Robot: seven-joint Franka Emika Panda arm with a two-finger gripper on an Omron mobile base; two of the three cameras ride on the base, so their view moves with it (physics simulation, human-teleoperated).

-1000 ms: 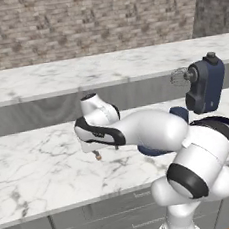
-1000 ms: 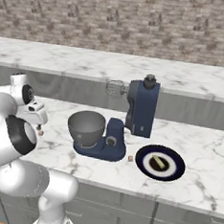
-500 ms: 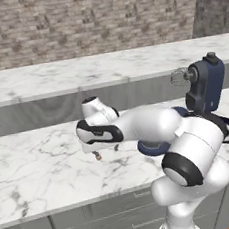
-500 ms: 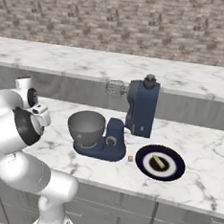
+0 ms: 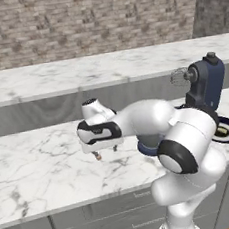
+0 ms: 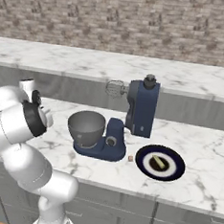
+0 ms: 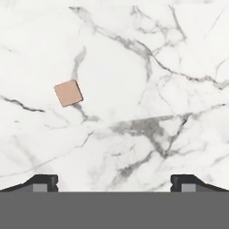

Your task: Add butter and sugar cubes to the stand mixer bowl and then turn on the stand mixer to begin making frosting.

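A small tan sugar cube (image 7: 68,93) lies on the white marble counter, up and to the left of centre in the hand view. My gripper (image 7: 114,183) hangs above the counter, open wide, nothing between its fingertips (image 7: 44,182). From the left base camera the gripper (image 5: 104,151) hovers just over the cube (image 5: 98,157), left of the mixer. The navy stand mixer (image 6: 142,109) has its head tilted up, whisk (image 6: 115,88) raised. The grey metal bowl (image 6: 86,127) sits on the mixer's base. A second cube (image 6: 130,158) lies beside the base. Butter (image 6: 158,161) rests on the dark-blue plate (image 6: 172,171).
A raised marble ledge (image 6: 89,66) and brick wall (image 6: 117,18) run behind the counter. The counter's marble top lies below the gripper. My own arm (image 5: 152,119) stretches between the gripper and the mixer.
The elbow and forearm have swung round, while the hand has stayed over almost the same spot by the cube. The gripper stays open.
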